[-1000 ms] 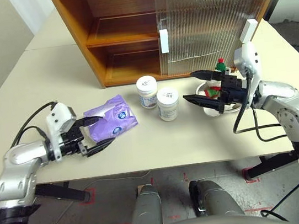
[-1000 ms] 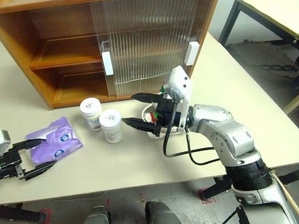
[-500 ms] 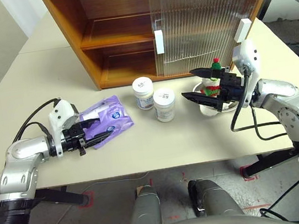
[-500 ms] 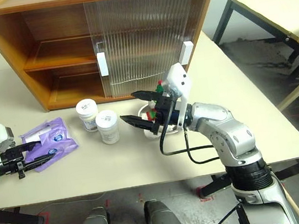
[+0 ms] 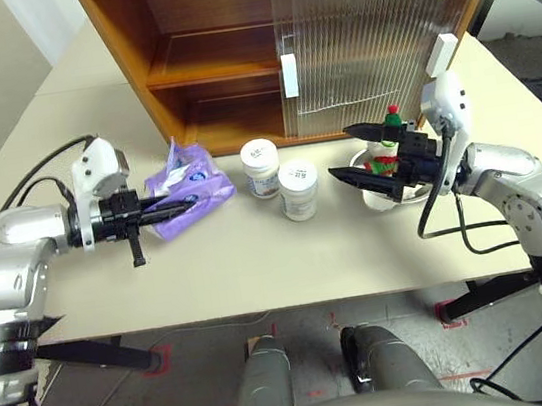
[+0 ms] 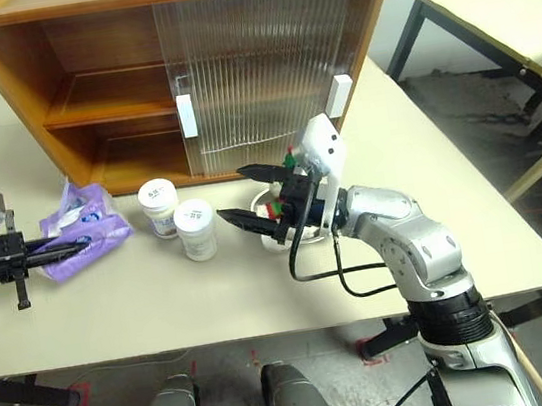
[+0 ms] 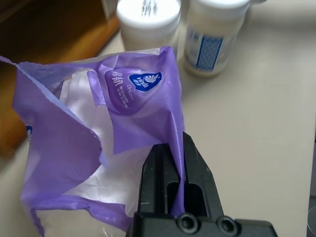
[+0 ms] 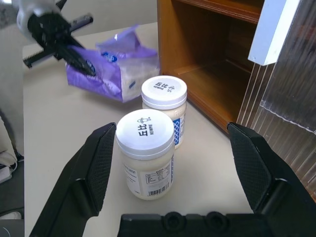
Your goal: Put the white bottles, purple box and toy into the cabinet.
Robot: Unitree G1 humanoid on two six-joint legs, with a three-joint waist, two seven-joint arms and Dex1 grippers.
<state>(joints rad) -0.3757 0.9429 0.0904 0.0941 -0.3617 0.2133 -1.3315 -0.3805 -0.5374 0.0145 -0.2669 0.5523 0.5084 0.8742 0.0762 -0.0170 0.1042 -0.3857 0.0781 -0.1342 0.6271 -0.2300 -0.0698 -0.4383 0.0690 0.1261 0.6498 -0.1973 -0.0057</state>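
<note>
My left gripper (image 5: 186,205) is shut on a corner of the purple box (image 5: 191,176), which hangs crumpled just above the table; its fingers (image 7: 163,170) pinch the purple film (image 7: 133,113). Two white bottles (image 5: 262,166) (image 5: 299,188) stand side by side in front of the cabinet (image 5: 162,77). The toy (image 5: 390,136), with its green hat, sits in a round bowl (image 5: 384,201), partly hidden behind my right gripper (image 5: 341,154). That gripper is open, level and aimed at the nearer bottle (image 8: 147,150), apart from it.
The cabinet's left half stands open, showing a shelf (image 5: 212,68) and floor board. Ribbed sliding doors (image 5: 358,29) with white handles (image 5: 288,74) cover the right half. Bare tabletop (image 5: 260,265) lies along the front edge. A second table (image 6: 498,20) stands at the right.
My left gripper has shut on the purple box and lifted it off the table, towards the cabinet. The right arm, the bottles and the toy have stayed in place.
</note>
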